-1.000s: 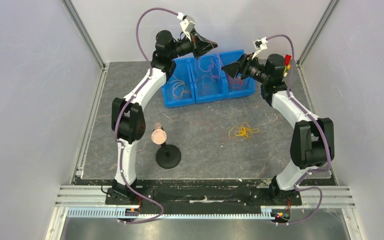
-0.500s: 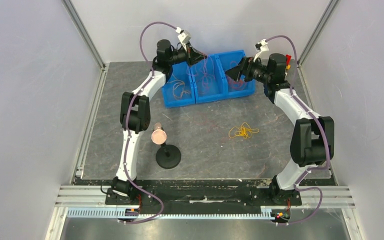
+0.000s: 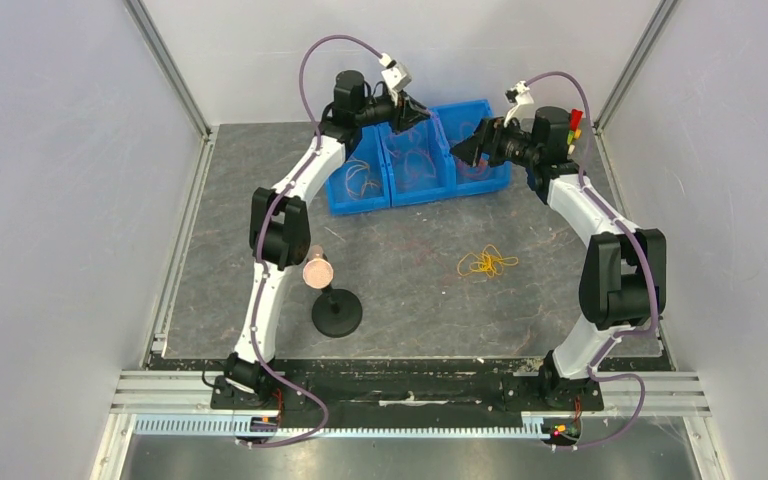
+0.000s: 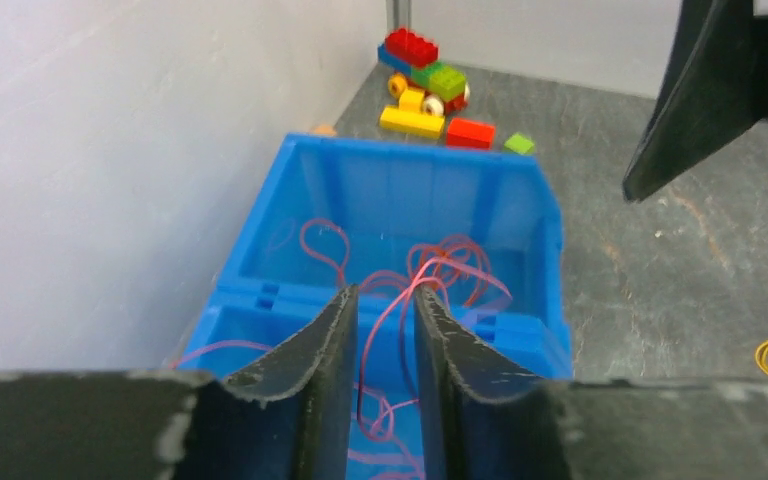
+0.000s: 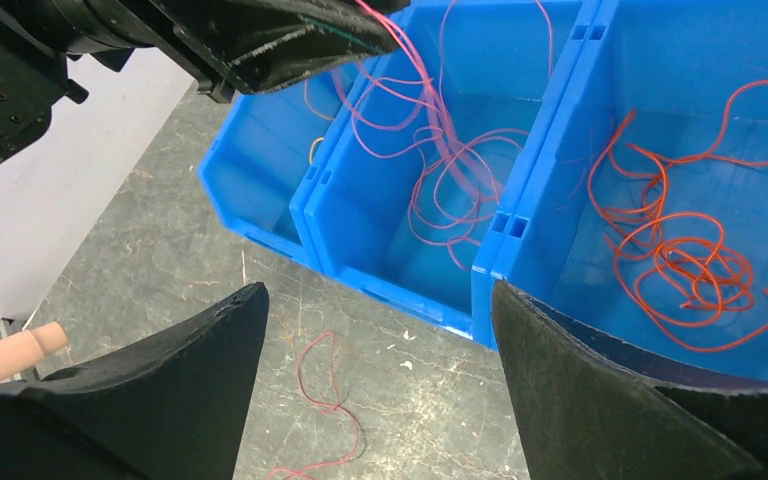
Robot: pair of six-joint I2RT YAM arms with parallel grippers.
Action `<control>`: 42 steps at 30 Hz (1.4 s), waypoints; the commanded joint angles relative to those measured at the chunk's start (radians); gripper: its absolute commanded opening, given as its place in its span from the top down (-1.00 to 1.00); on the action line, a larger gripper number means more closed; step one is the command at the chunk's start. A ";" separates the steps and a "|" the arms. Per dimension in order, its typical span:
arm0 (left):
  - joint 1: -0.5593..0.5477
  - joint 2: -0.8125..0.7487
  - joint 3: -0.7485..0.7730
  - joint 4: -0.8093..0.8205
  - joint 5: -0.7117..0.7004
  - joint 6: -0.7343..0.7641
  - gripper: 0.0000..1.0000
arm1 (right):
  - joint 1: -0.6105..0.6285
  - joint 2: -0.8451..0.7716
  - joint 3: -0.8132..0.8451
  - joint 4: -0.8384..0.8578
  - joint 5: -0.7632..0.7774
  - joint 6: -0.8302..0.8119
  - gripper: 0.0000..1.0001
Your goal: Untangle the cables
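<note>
Bright, even light, shadows faint. My left fingers (image 4: 308, 385) blurred close up; far toy bricks (image 4: 425, 85) soft.

You see the left gripper (image 3: 422, 111) above the middle of three blue bins (image 3: 360, 205), the right gripper (image 3: 460, 150) above the rightmost. The yellow cables (image 3: 485, 263) lie tangled on the mat (image 3: 410, 300), right of the black stand (image 3: 336, 312).

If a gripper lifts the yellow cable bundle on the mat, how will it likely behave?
The yellow cable bundle probably droops floppily: its thin strands lie in loose loops. It looks light, so a push would likely slide it. Crossed loops may come up together.
</note>
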 commanded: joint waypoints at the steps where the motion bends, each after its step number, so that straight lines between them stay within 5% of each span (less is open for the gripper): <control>1: 0.010 -0.039 0.021 -0.228 -0.060 0.231 0.19 | 0.001 -0.006 0.057 -0.032 0.007 -0.053 -0.70; 9: 0.020 -0.119 -0.006 -0.409 -0.125 0.373 -0.28 | -0.001 -0.019 0.061 -0.068 0.014 -0.078 -0.71; 15: 0.030 -0.163 0.009 -0.566 -0.161 0.437 -0.40 | -0.001 -0.025 0.061 -0.113 0.027 -0.134 -0.71; 29: 0.106 -0.353 -0.012 -0.628 -0.071 0.142 -0.57 | 0.099 0.039 0.172 -0.220 0.133 -0.285 -0.58; 35: 0.175 -0.520 -0.038 -0.824 -0.119 0.105 -0.60 | 0.099 -0.089 0.152 -0.581 0.072 -0.622 -0.58; 42: 0.215 -0.738 -0.227 -0.961 -0.144 0.161 -0.62 | 0.098 -0.238 -0.094 -0.933 0.240 -0.914 -0.63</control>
